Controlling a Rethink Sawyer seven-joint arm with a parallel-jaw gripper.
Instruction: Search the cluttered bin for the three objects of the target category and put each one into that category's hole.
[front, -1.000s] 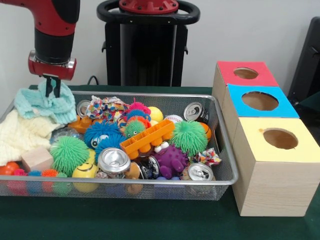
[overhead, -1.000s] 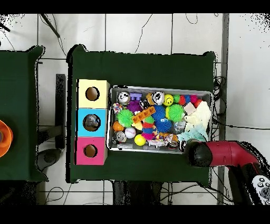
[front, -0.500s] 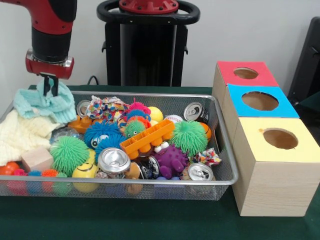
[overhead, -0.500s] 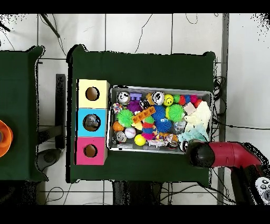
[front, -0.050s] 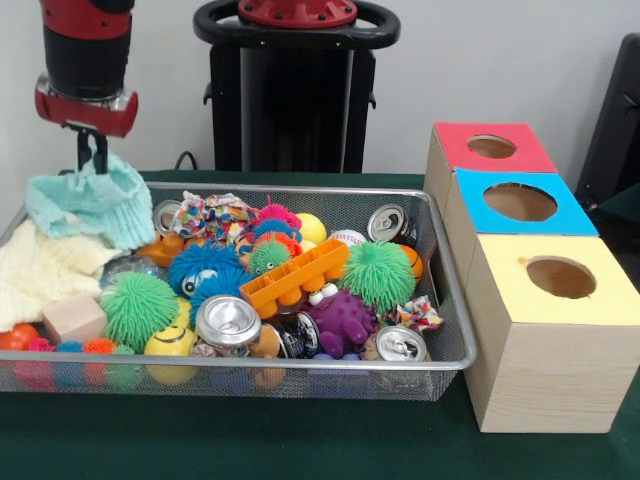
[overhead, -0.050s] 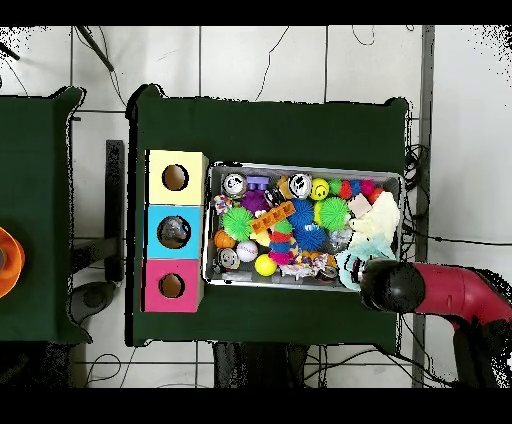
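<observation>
My gripper (front, -0.050s: 92, 160) hangs over the bin's far left corner, shut on the top edge of a teal knitted cloth (front, -0.050s: 90, 205), the rest of which still lies on the pile. In the overhead view the arm's head (overhead, -0.050s: 392, 285) hides the fingers, and the teal cloth (overhead, -0.050s: 352, 264) shows beside it. A cream knitted cloth (front, -0.050s: 35, 270) lies below the teal one. Three boxes with round holes stand right of the bin: red (front, -0.050s: 490, 148), blue (front, -0.050s: 520, 202) and yellow (front, -0.050s: 560, 277).
The wire bin (front, -0.050s: 456, 300) is packed with spiky rubber balls, drink cans (front, -0.050s: 227, 322), an orange tray (front, -0.050s: 293, 276), a purple toy (front, -0.050s: 342, 320), a wooden block (front, -0.050s: 73, 318) and cloth scraps. An orange thing (overhead, -0.050s: 6, 262) sits on a neighbouring table.
My gripper has risen and drifted slightly left, and the teal cloth's top edge has come up with it. Nothing else in the bin has moved.
</observation>
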